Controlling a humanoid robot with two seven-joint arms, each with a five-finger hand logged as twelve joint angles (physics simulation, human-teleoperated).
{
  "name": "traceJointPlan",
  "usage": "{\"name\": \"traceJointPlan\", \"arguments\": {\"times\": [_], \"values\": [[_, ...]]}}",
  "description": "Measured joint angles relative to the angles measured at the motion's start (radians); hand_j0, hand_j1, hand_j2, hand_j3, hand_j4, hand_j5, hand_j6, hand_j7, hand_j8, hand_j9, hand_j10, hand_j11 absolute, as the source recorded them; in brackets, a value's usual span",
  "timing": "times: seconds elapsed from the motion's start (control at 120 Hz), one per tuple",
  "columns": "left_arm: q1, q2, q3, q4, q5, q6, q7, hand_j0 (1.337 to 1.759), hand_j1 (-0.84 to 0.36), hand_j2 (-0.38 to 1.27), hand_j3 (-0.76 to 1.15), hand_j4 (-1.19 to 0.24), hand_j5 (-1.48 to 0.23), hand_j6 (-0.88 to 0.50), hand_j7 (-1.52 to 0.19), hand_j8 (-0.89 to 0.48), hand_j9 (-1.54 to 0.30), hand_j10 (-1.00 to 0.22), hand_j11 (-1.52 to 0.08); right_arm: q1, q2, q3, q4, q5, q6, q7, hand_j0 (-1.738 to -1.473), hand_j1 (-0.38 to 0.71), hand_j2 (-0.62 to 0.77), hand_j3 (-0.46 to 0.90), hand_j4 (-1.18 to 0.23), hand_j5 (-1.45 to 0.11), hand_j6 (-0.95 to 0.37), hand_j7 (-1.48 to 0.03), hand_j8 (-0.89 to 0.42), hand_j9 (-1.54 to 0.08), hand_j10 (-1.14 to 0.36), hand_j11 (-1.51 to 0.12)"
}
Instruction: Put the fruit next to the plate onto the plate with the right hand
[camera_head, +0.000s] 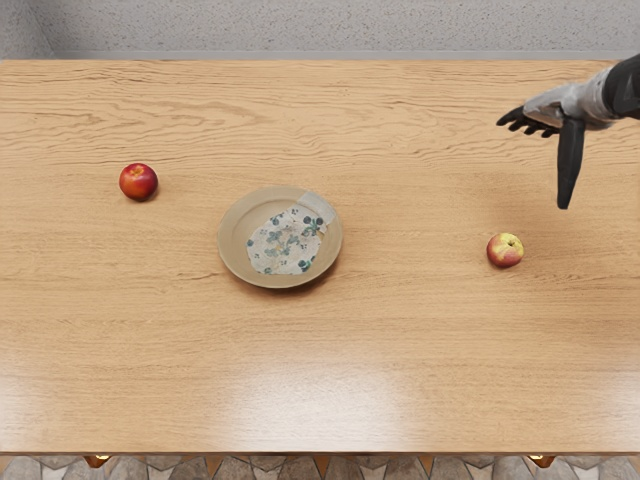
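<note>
The right robot hand (552, 118) hovers at the upper right of the frame, fingers spread, holding nothing. The yellow-red apple (505, 250) sits on the bench (400, 360) below and slightly left of it, well apart from it and from the plate (231, 246) at centre. The apple is round, with no long axis, and its stem direction is unclear. The red apple (138, 181) lies far left.

Light honey wooden table (400, 350) with wavy grain. Tan plate (232, 245), its pale centre speckled with blue-green flowers. A deep red apple (138, 181); a second apple (505, 249), red with a yellow-green patch. The right hand (545, 118) is grey and black.
</note>
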Motion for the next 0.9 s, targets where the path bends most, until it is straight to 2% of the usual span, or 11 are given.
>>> {"name": "traceJointPlan", "arguments": {"times": [0.167,0.317,0.467,0.625,0.758,0.9], "values": [[0.000,0.000,0.000,0.000,0.000,0.000,0.000,1.658,0.32,0.00,0.00,-0.02,-0.03,-0.02,-0.03,-0.02,-0.03,-0.02,-0.03,0.000,0.006,0.001,0.000,0.019,0.000,-0.022,-1.658,-0.35,0.00,0.00,0.00,0.00,-0.01,0.00,0.00,0.00,0.00,0.00],[0.000,0.000,0.000,0.000,0.000,0.000,0.000,1.658,0.32,0.00,0.00,-0.02,-0.03,-0.02,-0.03,-0.02,-0.03,-0.02,-0.03,0.033,0.010,0.002,0.041,0.129,0.000,-0.026,-1.658,-0.35,0.00,0.00,0.00,0.00,-0.01,0.00,0.00,0.00,0.00,0.00],[0.000,0.000,0.000,0.000,0.000,0.000,0.000,1.658,0.32,0.00,0.00,-0.02,-0.03,-0.02,-0.03,-0.02,-0.03,-0.02,-0.03,0.063,-0.025,0.002,0.222,0.168,0.000,-0.027,-1.658,-0.35,0.00,0.00,0.00,0.00,0.00,0.00,0.00,0.00,0.00,0.00],[0.000,0.000,0.000,0.000,0.000,0.000,0.000,1.658,0.32,0.00,0.00,-0.02,-0.03,-0.02,-0.03,-0.02,-0.03,-0.02,-0.03,0.060,-0.162,-0.006,0.414,0.113,-0.007,-0.027,-1.658,-0.35,0.00,0.00,0.00,0.00,0.00,0.00,0.00,0.00,0.00,0.00],[0.000,0.000,0.000,0.000,0.000,0.000,0.000,1.658,0.32,0.00,0.00,-0.02,-0.03,-0.02,-0.03,-0.02,-0.03,-0.02,-0.03,0.003,-0.189,-0.010,0.514,0.011,-0.110,-0.027,-1.658,-0.35,0.00,0.00,0.00,0.00,-0.01,0.00,0.00,0.00,0.00,0.00],[0.000,0.000,0.000,0.000,0.000,0.000,0.000,1.658,0.32,0.00,0.00,-0.02,-0.03,-0.02,-0.03,-0.02,-0.03,-0.02,-0.03,-0.071,-0.161,-0.013,0.547,-0.092,-0.250,-0.027,-1.658,-0.35,0.00,0.00,0.00,0.00,-0.01,0.00,0.00,0.00,0.00,0.00]]}}
